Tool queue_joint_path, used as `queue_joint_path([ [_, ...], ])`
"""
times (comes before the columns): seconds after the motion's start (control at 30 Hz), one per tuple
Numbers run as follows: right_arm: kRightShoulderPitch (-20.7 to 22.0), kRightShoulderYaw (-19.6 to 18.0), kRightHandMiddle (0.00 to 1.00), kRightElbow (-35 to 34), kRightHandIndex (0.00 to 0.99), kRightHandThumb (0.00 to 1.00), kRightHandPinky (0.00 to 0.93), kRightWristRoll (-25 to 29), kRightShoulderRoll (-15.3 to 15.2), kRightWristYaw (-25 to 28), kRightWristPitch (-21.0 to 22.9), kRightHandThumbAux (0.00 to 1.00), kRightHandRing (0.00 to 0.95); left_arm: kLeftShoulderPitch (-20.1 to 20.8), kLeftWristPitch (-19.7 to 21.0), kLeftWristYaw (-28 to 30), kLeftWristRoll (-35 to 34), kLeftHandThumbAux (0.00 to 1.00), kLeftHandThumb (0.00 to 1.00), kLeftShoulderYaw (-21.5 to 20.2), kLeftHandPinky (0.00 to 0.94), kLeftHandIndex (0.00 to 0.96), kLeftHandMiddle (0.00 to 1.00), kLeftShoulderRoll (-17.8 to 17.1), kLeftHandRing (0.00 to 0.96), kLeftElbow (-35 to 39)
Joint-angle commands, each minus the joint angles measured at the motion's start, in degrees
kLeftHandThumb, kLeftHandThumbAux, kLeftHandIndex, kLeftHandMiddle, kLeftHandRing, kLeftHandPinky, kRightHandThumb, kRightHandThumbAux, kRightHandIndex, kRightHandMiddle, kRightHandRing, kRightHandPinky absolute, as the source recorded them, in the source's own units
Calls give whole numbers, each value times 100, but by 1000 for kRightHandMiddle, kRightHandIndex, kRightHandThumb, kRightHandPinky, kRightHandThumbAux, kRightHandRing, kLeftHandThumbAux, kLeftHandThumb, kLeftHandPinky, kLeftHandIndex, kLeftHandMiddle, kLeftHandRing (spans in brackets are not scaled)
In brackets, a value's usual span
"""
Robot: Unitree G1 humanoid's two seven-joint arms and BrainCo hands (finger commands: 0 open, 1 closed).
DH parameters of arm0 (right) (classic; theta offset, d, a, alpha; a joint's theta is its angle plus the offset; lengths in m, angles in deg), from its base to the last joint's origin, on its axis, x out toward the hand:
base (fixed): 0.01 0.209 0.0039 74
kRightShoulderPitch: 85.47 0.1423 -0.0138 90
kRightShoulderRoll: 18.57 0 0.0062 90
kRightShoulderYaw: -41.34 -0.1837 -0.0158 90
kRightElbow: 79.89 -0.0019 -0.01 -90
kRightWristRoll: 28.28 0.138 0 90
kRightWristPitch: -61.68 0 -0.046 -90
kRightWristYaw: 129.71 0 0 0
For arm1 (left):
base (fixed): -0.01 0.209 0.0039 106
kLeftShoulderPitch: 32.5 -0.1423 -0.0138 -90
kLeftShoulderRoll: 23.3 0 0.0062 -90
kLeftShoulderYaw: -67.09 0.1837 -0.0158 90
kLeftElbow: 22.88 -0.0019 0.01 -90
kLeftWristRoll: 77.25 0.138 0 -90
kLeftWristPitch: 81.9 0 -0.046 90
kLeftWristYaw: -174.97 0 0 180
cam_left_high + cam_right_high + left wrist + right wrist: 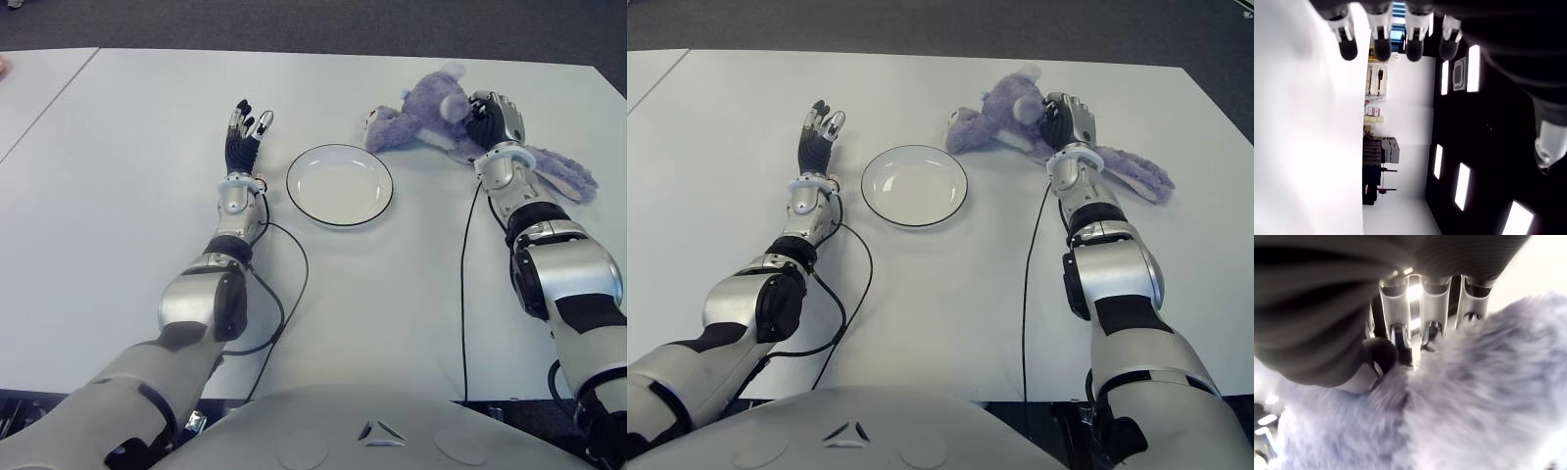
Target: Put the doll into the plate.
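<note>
A purple plush doll lies on the white table at the back right, its long legs stretching right past my right wrist. My right hand is on the doll's middle, its fingers curled into the fur and closed on it. The white plate with a dark rim stands empty at the table's middle, left of the doll. My left hand shows left of the plate, fingers stretched out and holding nothing.
A second white table adjoins at the far left. Black cables run along both forearms across the table. Dark floor lies beyond the table's far edge.
</note>
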Motion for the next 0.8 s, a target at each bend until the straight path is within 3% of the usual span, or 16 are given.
queue_joint_path([
  [0.03, -656, 20, 555, 242, 392, 834, 716, 64, 375, 441, -137, 687, 687, -1227, 678, -92, -38, 520, 0, -40, 70, 86, 87, 266, 75, -810],
  [0.3, -785, -19, 577, 222, 409, 839, 793, 162, 410, 520, -489, 684, 756, -1199, 651, -60, -75, 527, 0, -85, 64, 79, 81, 290, 71, -815],
  [0.6, -777, 252, 571, 56, 421, 841, 809, -45, 410, -134, -1169, 682, 791, -1196, 629, -115, -17, 541, 0, -37, 75, 82, 87, 291, 78, -812],
  [0.7, -669, 282, 770, 38, 434, 738, 835, -44, 404, -281, -1293, 715, 819, -1193, 588, -124, 3, 547, 0, -16, 79, 81, 86, 292, 80, -807],
  [0.8, -526, 294, 827, 8, 436, 716, 857, -31, 361, -381, -1422, 722, 843, -1187, 574, -151, 31, 549, 0, 13, 78, 78, 84, 294, 80, -804],
])
